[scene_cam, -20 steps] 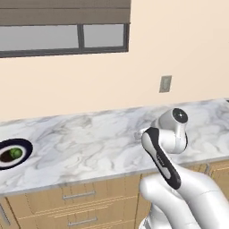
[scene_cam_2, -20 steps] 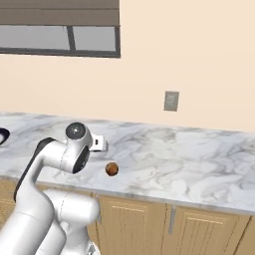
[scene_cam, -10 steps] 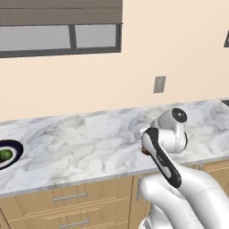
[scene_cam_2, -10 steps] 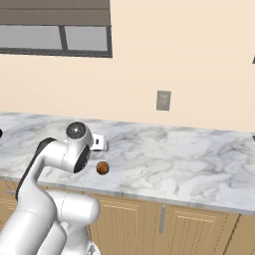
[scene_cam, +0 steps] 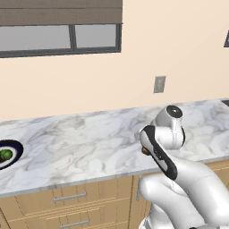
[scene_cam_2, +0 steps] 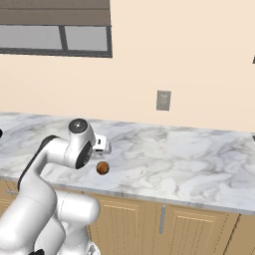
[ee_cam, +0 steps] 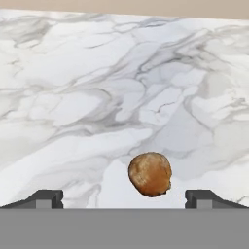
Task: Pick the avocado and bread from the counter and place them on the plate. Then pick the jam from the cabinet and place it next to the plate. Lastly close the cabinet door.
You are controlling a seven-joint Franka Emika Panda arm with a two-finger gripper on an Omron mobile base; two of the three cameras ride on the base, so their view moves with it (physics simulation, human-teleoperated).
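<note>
Bright, even rendered light; soft shadows, slightly blurry.

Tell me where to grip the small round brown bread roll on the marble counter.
Grip the brown bread roll across its rounded middle, descending from above. It lies alone on the white marble counter, roughly between the open gripper's fingertips, so either side is free.

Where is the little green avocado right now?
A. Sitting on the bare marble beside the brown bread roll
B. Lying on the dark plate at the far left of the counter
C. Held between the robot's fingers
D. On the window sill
B: in the left base view the avocado lies on the plate, far from the bread, which sits alone on the counter in front of the open gripper.
</note>
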